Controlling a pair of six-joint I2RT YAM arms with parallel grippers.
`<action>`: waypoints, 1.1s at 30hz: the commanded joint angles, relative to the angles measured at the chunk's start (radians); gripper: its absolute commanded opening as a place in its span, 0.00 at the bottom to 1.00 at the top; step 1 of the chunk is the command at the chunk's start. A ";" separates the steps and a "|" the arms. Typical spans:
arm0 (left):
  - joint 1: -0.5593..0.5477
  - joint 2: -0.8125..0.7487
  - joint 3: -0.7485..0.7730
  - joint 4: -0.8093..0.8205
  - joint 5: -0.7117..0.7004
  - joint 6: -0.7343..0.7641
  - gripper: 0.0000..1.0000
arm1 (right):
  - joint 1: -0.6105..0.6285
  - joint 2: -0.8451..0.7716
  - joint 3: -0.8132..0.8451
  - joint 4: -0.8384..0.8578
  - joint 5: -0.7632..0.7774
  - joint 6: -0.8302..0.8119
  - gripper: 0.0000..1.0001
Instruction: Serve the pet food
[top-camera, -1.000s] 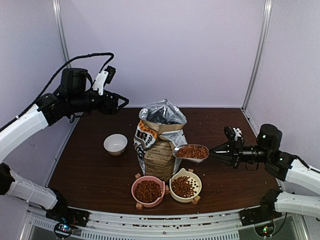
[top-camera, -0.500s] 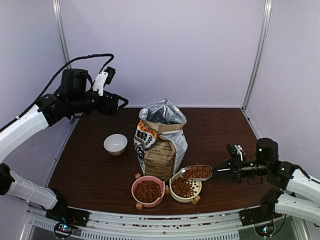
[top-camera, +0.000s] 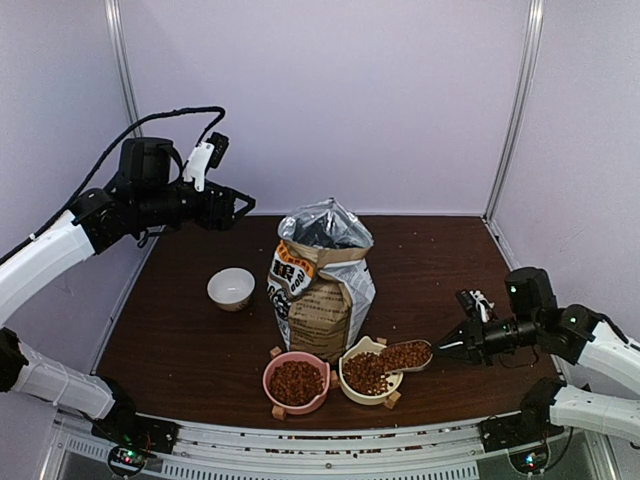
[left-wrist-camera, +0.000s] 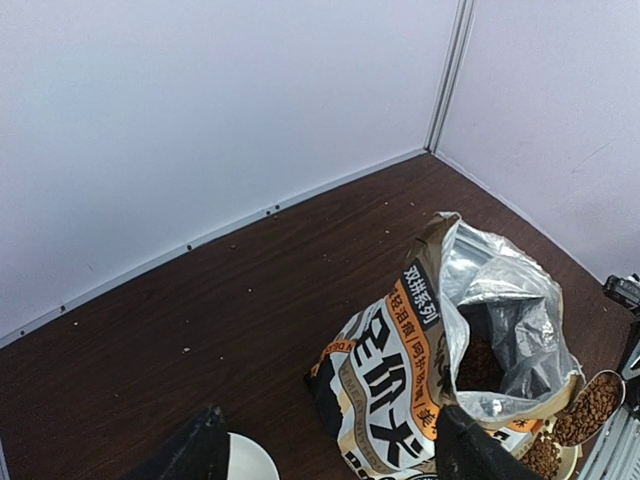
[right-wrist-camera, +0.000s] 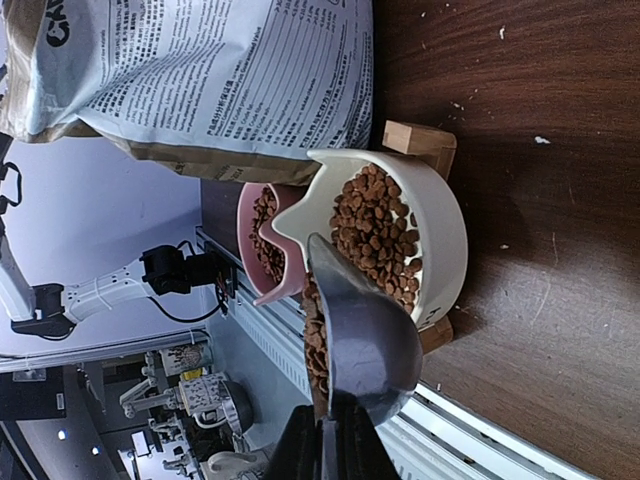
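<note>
The right gripper (top-camera: 447, 347) is pinching the handle of a metal scoop (right-wrist-camera: 365, 340) between closed fingers, holding its heap of pet food (top-camera: 404, 354) tipped over the cream bowl (right-wrist-camera: 452, 235), which is sitting beside the pink bowl (top-camera: 268, 385). The left gripper (top-camera: 247, 203) is hovering high, fingers spread, gripping nothing.

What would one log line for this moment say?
right pincer: shut on scoop | scoop: holds kibble, over cream bowl rim | left pincer: open, raised, empty | pink bowl: filled
</note>
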 joint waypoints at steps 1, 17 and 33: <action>0.007 -0.018 -0.003 0.050 -0.009 0.015 0.73 | -0.006 0.025 0.081 -0.108 0.034 -0.092 0.00; 0.007 -0.016 0.000 0.051 0.004 0.011 0.73 | -0.008 0.146 0.322 -0.375 0.104 -0.219 0.00; 0.008 -0.033 0.004 0.044 -0.006 0.021 0.74 | -0.008 0.252 0.545 -0.601 0.145 -0.320 0.00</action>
